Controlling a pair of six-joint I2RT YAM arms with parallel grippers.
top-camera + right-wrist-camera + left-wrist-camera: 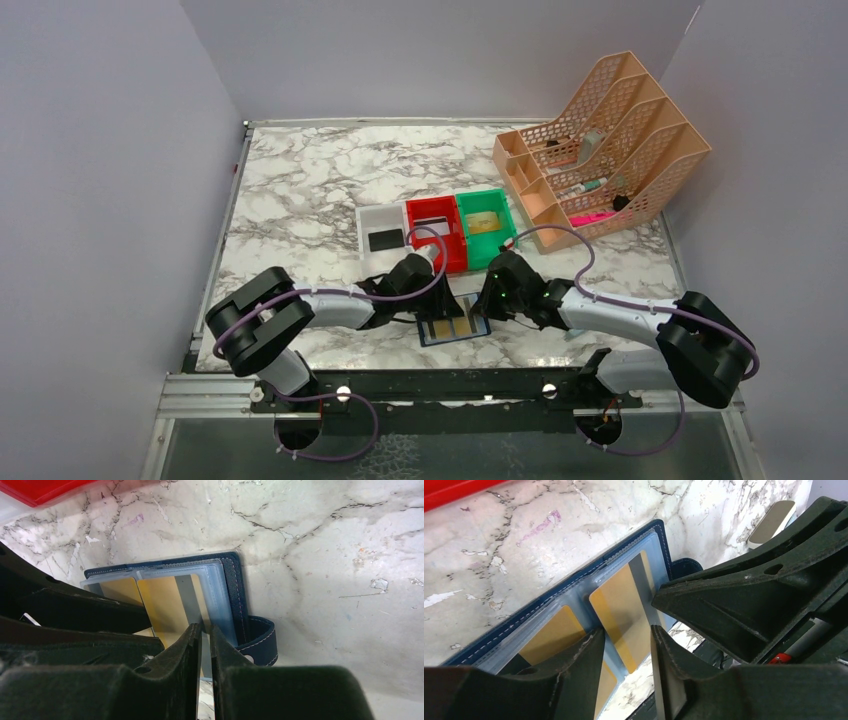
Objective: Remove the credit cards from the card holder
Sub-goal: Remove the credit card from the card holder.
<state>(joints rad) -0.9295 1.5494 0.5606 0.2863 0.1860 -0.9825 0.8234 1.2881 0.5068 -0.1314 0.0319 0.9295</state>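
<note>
**Mia:** What is the biggest thing?

**Ben:** The table [300, 180]. It looks like white and grey marble. At the far right corner stands a peach rack [600, 150] with lots of little holes.

**Mia:** And the two arms?

**Ben:** The left arm [320, 305] and the right arm [620, 315] both reach in to the middle, near the front edge.

**Mia:** I see three boxes.

**Ben:** Yes, side by side: a white box [365, 215], a red box [415, 205] and a green box [485, 195]. A flat black card [385, 240] lies in the white one.

**Mia:** Where is the card holder?

**Ben:** The card holder [455, 328] lies open on the table, just in front of the red and green boxes, between the two arms. It is dark blue with clear pockets.

**Mia:** Are cards inside?

**Ben:** A gold card [619, 610] with a grey stripe sticks partly out of its pocket. Another gold card [554, 630] sits beside it.

**Mia:** What about the claws?

**Ben:** The left claw [628, 632] has a narrow gap, with one finger on each side of the striped card. The right claw [205, 627] is almost closed, with only a thin slit, and its tips are at that card's edge.

**Mia:** And the little loop?

**Ben:** That is the snap tab [262, 640], on the holder's right side.
</note>
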